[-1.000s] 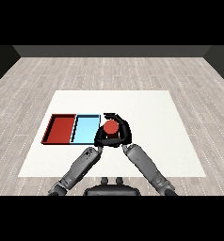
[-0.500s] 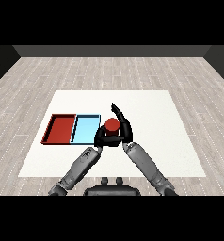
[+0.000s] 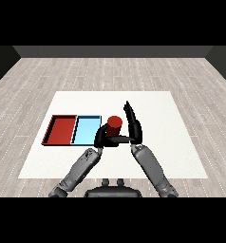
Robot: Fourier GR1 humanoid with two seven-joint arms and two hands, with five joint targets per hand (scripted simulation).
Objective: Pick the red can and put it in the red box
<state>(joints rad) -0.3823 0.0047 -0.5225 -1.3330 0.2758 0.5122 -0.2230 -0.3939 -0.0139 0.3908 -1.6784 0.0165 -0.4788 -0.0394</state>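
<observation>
Red cylindrical can (image 3: 115, 121) stands on the white bench (image 3: 157, 118), left hand (image 3: 101, 138) curled round it; right hand (image 3: 134, 124) beside it, fingers straight.

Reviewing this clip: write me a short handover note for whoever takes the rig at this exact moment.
Left hand: curled against the near-left side of the red can; treat it as holding the can.
Right hand: open, fingers straight and pointing away from the robot, just right of the can.
Can: just right of the light blue tray; whether it is lifted off the white table I cannot tell.
Red tray: farthest left, nothing in it.
Done: can reached.
Left: carry it left past the blue tray and set it in the red tray.
</observation>
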